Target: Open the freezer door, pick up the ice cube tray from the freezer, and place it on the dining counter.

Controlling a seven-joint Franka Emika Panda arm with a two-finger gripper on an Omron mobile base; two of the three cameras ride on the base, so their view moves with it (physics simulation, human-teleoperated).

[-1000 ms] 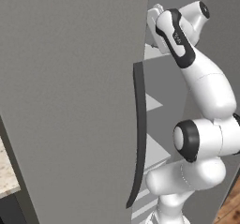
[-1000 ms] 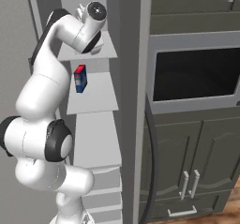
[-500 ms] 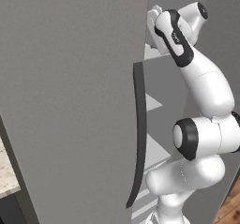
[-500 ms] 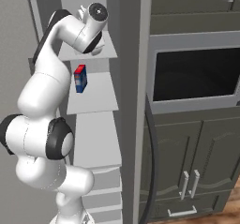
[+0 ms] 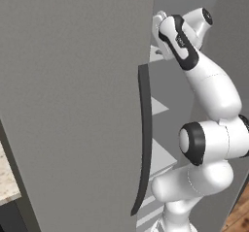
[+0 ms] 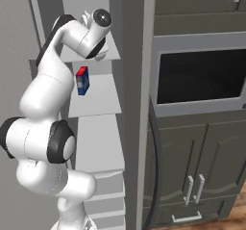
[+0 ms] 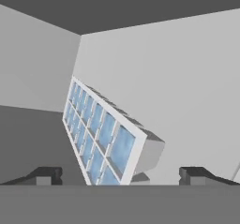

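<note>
Your gripper [image 7: 122, 175] is spread wide, holding nothing; the tray [image 7: 101, 136] lies between its fingers, touching neither.

Glossy white rounded arm links [image 5: 216, 88], black joint rings, black wrist band, small dark fingers [image 7: 47, 174]

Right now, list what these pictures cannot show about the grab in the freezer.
- Ice cube tray: near end cut off by the hand view's bottom edge.
- Gripper, open: whether the fingertips touch the tray cannot be told.
- Left base view: the freezer door hides the shelves behind it.
- Right base view: the arm blocks the top shelf where the hand reaches.
</note>
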